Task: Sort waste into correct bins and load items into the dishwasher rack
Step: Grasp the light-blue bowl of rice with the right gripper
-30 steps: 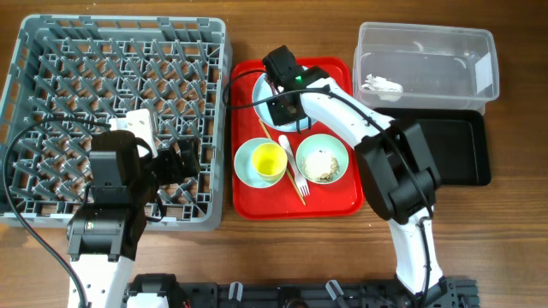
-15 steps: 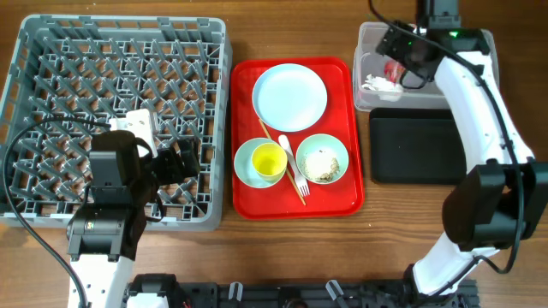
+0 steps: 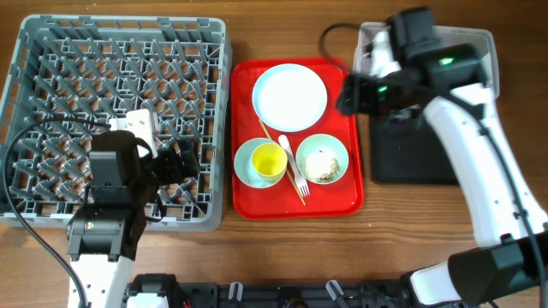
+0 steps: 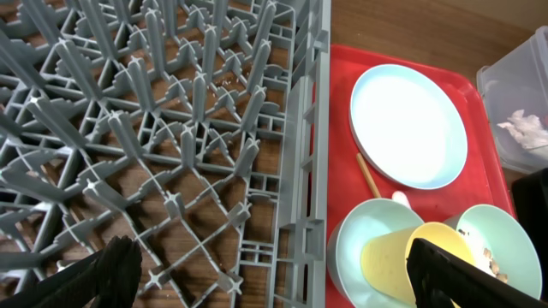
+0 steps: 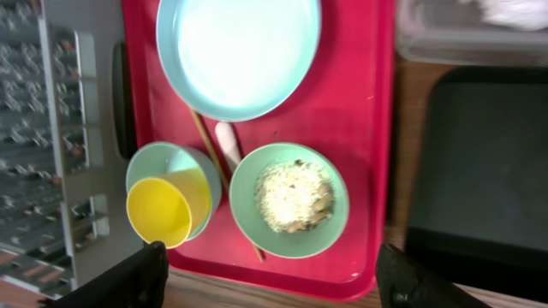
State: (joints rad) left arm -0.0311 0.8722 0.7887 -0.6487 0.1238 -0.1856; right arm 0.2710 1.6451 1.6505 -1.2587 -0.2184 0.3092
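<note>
On the red tray [image 3: 248, 204] lie a pale plate [image 3: 291, 97], a mint bowl [image 3: 248, 167] with a yellow cup [image 3: 269, 160] tipped in it, and a second mint bowl [image 3: 322, 159] of beige crumbs [image 5: 294, 197]. Between the bowls are a white fork [image 3: 293, 171] and a wooden stick [image 3: 272, 139]. My right gripper [image 3: 346, 94] hovers open and empty over the tray's right edge; its fingertips [image 5: 128, 278] frame the bowls in the right wrist view. My left gripper [image 3: 184, 161] is open and empty over the grey rack [image 3: 111, 51], near its right wall.
A clear tub [image 3: 481, 60] at the back right holds white scraps [image 4: 524, 128]; my right arm covers part of it. The black tray [image 3: 411, 162] lies in front of the tub. The rack's right wall [image 4: 315, 171] stands close beside the red tray.
My right arm went from the plate to the clear tub, opened its jaws there, and has swung back left over the red tray's right edge. The left arm has not moved.
</note>
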